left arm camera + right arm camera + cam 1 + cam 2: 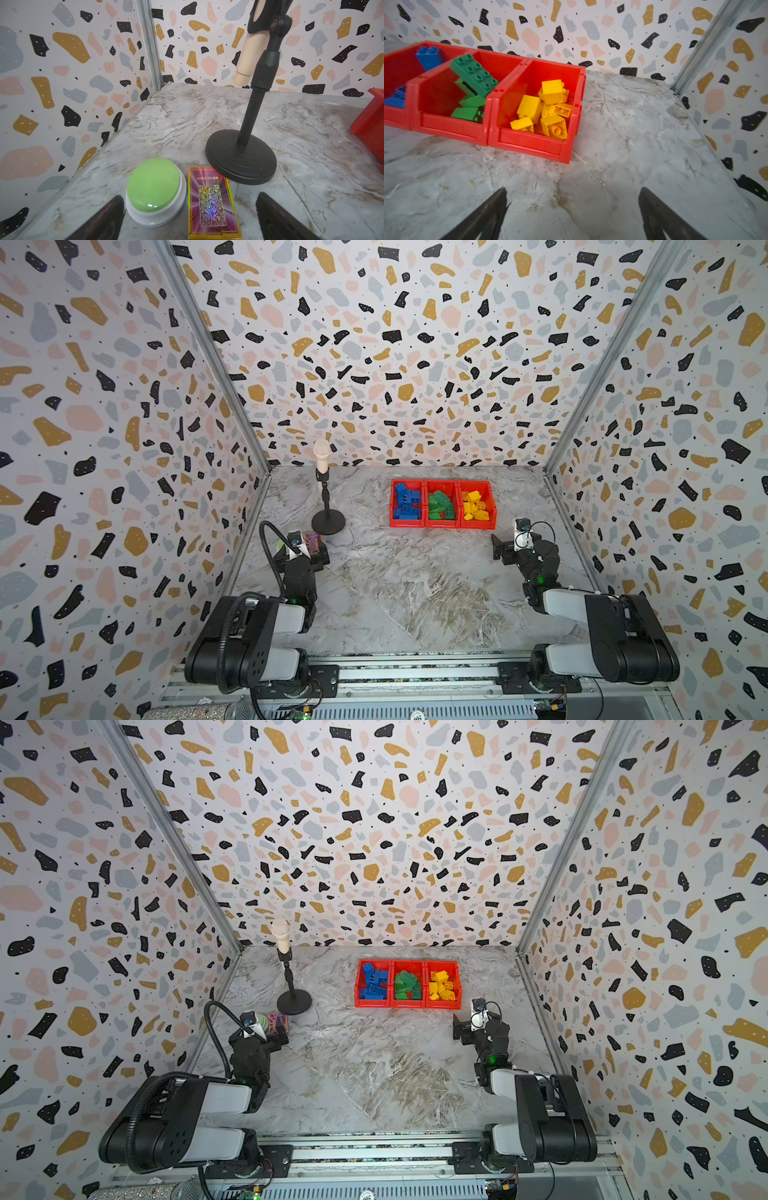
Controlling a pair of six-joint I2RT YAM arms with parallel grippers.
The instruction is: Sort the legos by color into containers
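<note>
On the left of a grey marbled bench (415, 605), the left arm (297, 572) hovers with its left jaws spread wide and empty. They are close by a round green push-button with a white rim (153, 185) and a small pink holographic patterned box (212, 203). A black microphone stand on a round base (241, 158) rises just beyond. A careless swing from here would likely press the button, shove the box or topple the stand.

On the right, the right arm (540, 560) carries its right jaws equally wide and empty over bare bench. They are near the front corner of three bright red open-top plastic bins (407, 1005) joined in a row. A low forward sweep could ram the row and jolt a long green brick (473, 74), propped high, into a neighbouring bin.

The left bin (406, 524) holds only blue studded plastic bricks (406, 499), the middle bin (443, 525) only green bricks (441, 504), the right bin (529, 143) only yellow bricks (529, 108). No loose brick shows on the bench, so the sorting looks complete
</note>
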